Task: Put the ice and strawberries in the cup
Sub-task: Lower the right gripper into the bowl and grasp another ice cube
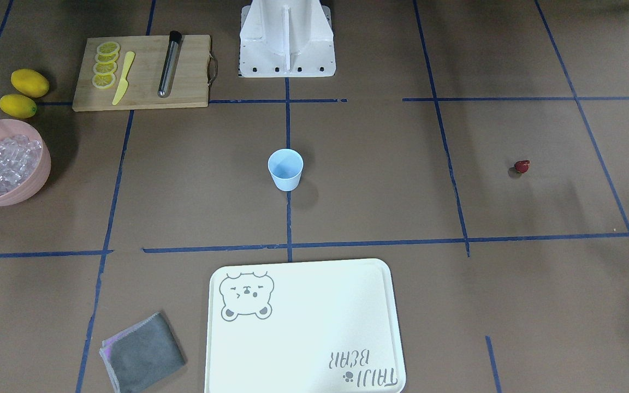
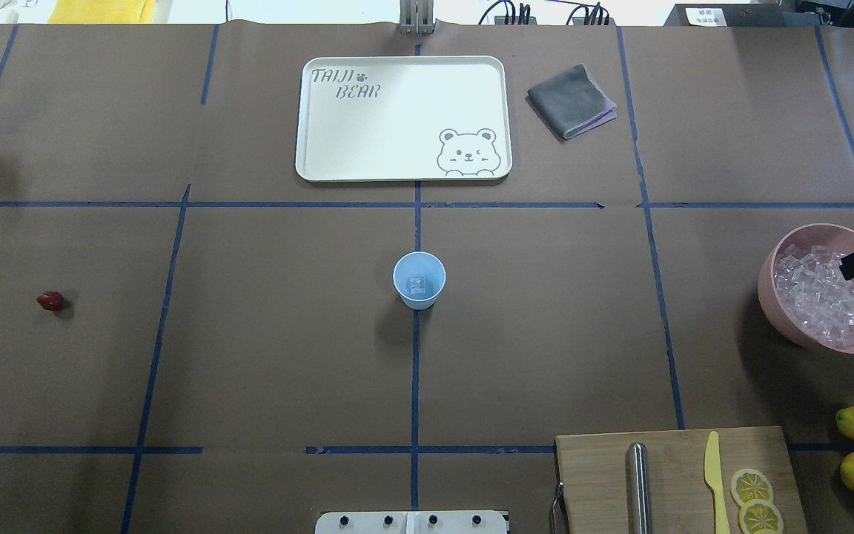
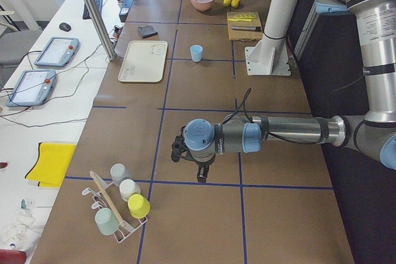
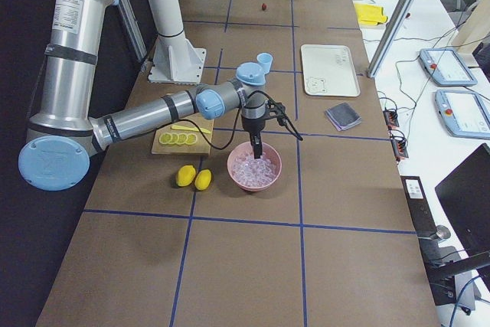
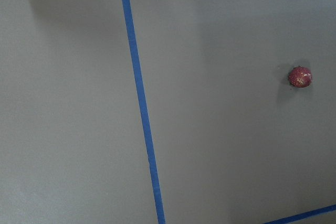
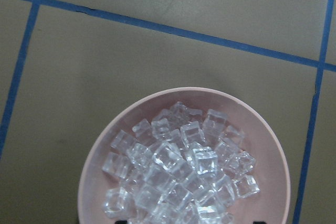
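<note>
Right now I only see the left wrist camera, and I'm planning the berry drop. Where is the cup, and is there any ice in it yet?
Observer: The cup stands upright at the table's middle, with what looks like one ice cube inside.
Operator: Is the right arm near it?
Observer: No. The right gripper hangs over the pink bowl, far on the robot's right.
Operator: How far is my berry from the cup?
Observer: The strawberry lies far toward the robot's left, well apart from the cup, with only table between them.
</note>
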### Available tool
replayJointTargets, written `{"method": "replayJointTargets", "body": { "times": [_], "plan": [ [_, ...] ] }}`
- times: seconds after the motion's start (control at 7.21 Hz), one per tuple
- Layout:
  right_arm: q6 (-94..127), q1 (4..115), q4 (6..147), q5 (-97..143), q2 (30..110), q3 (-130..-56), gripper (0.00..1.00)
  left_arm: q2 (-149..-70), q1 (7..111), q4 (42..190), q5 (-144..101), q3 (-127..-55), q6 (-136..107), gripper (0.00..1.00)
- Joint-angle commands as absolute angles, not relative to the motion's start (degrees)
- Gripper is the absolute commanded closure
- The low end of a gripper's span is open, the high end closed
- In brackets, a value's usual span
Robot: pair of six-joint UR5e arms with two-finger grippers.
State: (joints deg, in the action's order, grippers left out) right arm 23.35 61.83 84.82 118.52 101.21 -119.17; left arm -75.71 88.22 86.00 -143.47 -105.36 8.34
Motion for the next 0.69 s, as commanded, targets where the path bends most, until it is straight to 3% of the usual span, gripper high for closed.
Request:
{"method": "replayJointTargets", "body": {
  "times": [0.0,0.56],
  "plan": [
    [19.1,62.7,84.8,118.7,100.9,-116.6,0.16,-76.3,87.3,86.5,-140.4,-106.1,4.7,0.0],
    [15.1,62.6,83.9,122.6,99.2,-111.9,0.15,-76.1,87.3,87.4,-140.1,-106.1,4.6,0.0]
  ]
}}
